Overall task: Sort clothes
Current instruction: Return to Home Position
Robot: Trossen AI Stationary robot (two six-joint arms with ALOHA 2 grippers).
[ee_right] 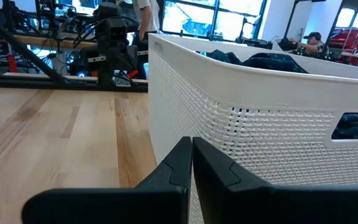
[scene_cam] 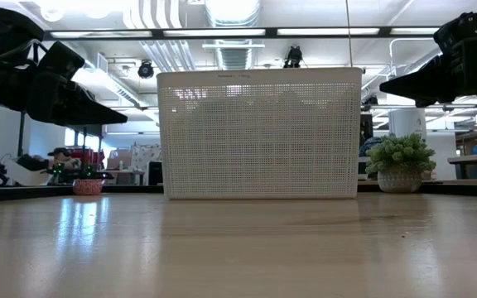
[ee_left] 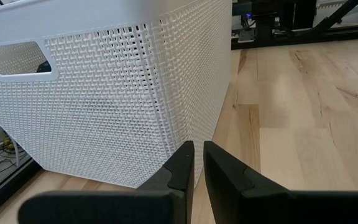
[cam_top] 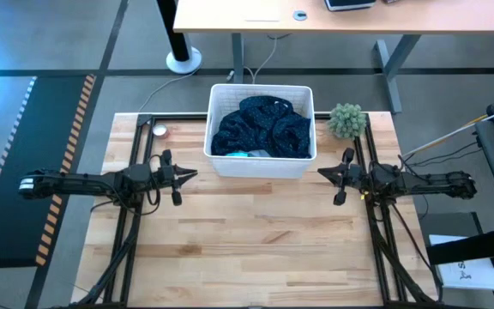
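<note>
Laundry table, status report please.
Left gripper and right gripper shut, empty, flanking white perforated plastic basket. Navy dotted clothes inside. Nothing blocking.

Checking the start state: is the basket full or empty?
Full: the white basket holds a heap of navy dotted clothes reaching its rim, with a bit of teal showing.

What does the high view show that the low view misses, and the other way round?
Only the high view shows what is inside the basket: a navy dotted garment heaped on top, a bit of teal fabric at its front edge. Only the low view shows the room behind the table and the basket's mesh front wall. Both show the basket, the small green plant beside it, and the left gripper and right gripper empty, either side of the basket.
</note>
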